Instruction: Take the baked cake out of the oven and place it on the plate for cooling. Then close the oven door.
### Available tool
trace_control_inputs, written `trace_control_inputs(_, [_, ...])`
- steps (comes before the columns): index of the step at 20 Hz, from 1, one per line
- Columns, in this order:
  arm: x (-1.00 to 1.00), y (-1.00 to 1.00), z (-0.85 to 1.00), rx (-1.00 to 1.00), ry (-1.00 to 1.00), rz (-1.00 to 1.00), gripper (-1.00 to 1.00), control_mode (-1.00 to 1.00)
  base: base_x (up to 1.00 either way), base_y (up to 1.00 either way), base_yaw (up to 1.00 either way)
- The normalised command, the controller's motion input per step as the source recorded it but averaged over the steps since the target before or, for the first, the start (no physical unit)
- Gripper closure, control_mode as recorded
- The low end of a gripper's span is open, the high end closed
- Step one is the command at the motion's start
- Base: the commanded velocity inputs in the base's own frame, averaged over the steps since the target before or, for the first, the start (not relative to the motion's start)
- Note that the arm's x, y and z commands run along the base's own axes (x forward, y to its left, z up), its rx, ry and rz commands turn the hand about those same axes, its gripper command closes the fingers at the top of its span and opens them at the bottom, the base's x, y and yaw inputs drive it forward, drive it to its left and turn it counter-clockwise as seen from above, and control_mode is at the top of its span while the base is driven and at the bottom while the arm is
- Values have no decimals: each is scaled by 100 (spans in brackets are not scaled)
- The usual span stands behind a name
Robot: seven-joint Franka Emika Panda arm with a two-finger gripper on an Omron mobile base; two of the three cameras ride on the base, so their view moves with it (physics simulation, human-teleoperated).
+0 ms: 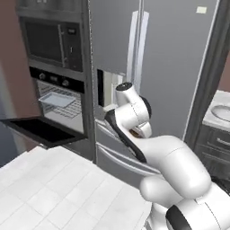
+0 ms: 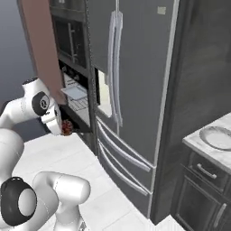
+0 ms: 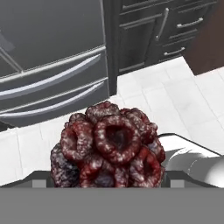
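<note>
A dark red, berry-topped cake (image 3: 107, 148) sits right in front of the hand camera, above the white floor. My gripper (image 2: 62, 126) is shut on the cake (image 2: 67, 128); its fingertips show on either side of it. The arm is folded back near the fridge, away from the oven (image 1: 58, 96). The oven door (image 1: 40, 130) hangs open and flat, with a pale tray (image 1: 56, 99) on the wire rack inside. A pale round plate (image 2: 219, 136) lies on the marble counter at the far right.
A tall grey fridge (image 2: 135, 67) with long handles and lower drawers stands between the oven and the counter. A microwave (image 1: 47, 42) sits above the oven. Dark cabinets (image 2: 203, 180) stand under the counter. White tiled floor (image 1: 54, 188) lies open in front.
</note>
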Motion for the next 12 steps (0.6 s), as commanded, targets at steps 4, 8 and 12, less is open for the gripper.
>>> trace_control_inputs(4, [0, 0, 0, 0, 0, 0, 100, 100, -52, 0, -68])
trace_control_inputs(8, [0, 0, 0, 0, 0, 0, 100, 100, -49, -7, -67])
trace_control_inputs(12, [0, 0, 0, 0, 0, 0, 100, 100, -20, -30, -63])
